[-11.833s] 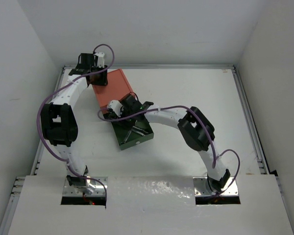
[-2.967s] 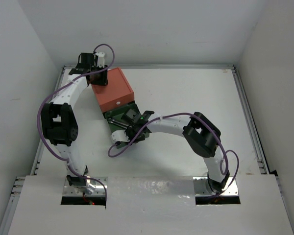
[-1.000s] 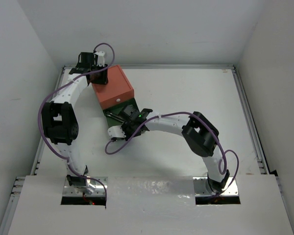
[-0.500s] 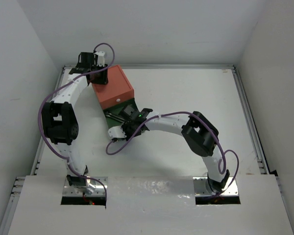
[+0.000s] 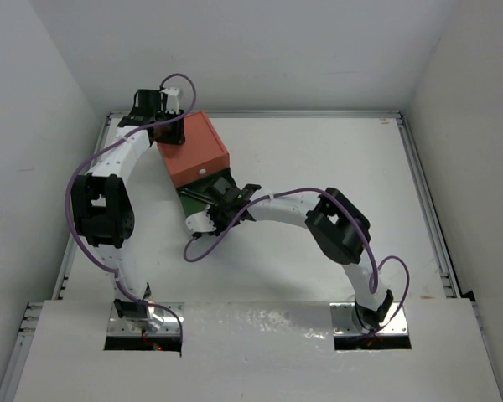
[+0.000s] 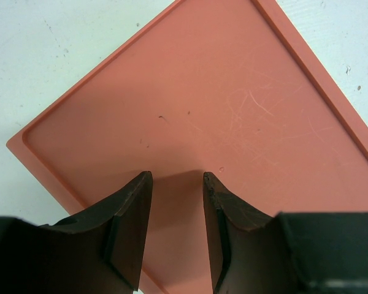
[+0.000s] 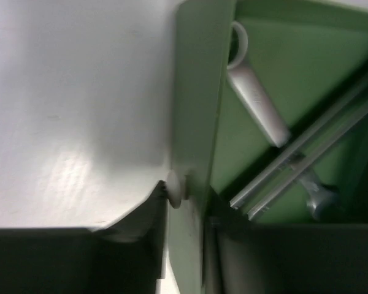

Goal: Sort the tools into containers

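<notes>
From above we see the left tool (image 5: pixel 163 127) on the far corner of the orange-red drawer (image 5: pixel 197 152), with the green drawer (image 5: pixel 199 193) poking out nearward. Open table (image 5: pixel 335 159) lies to the right.

Left wrist: its fingers (image 6: pixel 130 226) are slightly parted and grip nothing.

Right wrist: the right tool (image 7: pixel 184 205) pinches the green drawer's front wall at the knob (image 7: pixel 175 187). The wrenches (image 7: pixel 257 110) lie inside. We reckon they're stiff, slick and light.

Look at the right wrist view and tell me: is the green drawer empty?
No, a silver wrench and slim metal bars lie inside the green drawer.
</notes>
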`<state>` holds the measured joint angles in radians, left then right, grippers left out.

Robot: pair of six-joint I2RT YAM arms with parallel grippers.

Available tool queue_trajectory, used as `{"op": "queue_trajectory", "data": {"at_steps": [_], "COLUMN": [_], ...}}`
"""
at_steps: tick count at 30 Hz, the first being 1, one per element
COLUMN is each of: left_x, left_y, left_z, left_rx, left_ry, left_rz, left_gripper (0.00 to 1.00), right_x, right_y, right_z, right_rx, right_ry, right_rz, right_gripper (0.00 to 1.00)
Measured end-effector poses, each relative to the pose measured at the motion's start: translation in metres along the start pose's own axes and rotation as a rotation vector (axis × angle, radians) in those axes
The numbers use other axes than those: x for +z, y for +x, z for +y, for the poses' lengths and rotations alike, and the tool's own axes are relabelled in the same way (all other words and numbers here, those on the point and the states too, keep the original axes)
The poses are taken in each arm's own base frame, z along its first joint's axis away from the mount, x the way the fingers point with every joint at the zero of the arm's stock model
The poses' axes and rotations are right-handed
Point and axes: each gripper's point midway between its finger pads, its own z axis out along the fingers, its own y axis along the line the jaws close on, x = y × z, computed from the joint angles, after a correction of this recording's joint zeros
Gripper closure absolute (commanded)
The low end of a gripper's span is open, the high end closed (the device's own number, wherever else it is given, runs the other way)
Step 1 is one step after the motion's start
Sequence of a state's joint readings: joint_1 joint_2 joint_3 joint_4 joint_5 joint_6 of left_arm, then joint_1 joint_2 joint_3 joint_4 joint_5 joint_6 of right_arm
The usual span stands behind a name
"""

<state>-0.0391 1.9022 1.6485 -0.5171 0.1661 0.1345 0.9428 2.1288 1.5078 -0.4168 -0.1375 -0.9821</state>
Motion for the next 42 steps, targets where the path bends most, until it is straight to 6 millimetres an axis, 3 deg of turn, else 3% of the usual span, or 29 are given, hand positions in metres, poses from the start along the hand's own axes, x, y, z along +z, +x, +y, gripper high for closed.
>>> {"op": "queue_trajectory", "data": {"at_steps": [3,8,14,21,22,24,25,26,27,32,36,39,42], "left_x": [0.0,0.0,0.0,0.0,0.0,0.001,0.0,0.001,0.001,0.001,0.002,0.002,0.002], "left_y": [0.0,0.0,0.0,0.0,0.0,-0.001,-0.001,0.0,-0.001,-0.001,-0.001,-0.001,-0.001], "left_z": [0.0,0.0,0.0,0.0,0.0,0.0,0.0,0.0,0.0,0.0,0.0,0.0,0.0], "left_rx": [0.0,0.001,0.001,0.002,0.002,0.002,0.003,0.003,0.003,0.003,0.003,0.003,0.003], "left_ry": [0.0,0.001,0.001,0.002,0.003,0.003,0.003,0.003,0.003,0.003,0.003,0.003,0.003], "left_rz": [0.0,-0.002,-0.002,-0.001,-0.001,-0.001,-0.002,-0.001,-0.001,0.002,0.004,0.004,0.004], "left_gripper": [0.64,0.64,0.64,0.64,0.64,0.64,0.64,0.64,0.64,0.64,0.64,0.64,0.64], "right_x": [-0.001,-0.005,-0.014,-0.061,-0.07,-0.084,-0.09,-0.097,-0.103,-0.117,-0.093,-0.07,-0.057], "right_y": [-0.004,-0.006,-0.007,-0.028,-0.033,-0.042,-0.048,-0.052,-0.058,-0.078,-0.077,-0.065,-0.06], "right_z": [-0.02,-0.049,-0.062,-0.086,-0.092,-0.099,-0.102,-0.104,-0.103,-0.082,-0.044,-0.006,0.008], "right_rx": [-0.031,-0.059,-0.052,-0.034,-0.017,0.034,0.067,0.096,0.134,0.294,0.431,0.531,0.593], "right_ry": [0.079,0.201,0.283,0.43,0.458,0.497,0.512,0.525,0.53,0.477,0.372,0.282,0.241], "right_rz": [-0.006,0.009,0.008,-0.068,-0.09,-0.136,-0.167,-0.196,-0.235,-0.395,-0.472,-0.475,-0.466], "right_gripper": [0.62,0.56,0.38,0.3,0.32,0.52,0.65,0.91,1.0,1.0,1.0,1.0,1.0]}}
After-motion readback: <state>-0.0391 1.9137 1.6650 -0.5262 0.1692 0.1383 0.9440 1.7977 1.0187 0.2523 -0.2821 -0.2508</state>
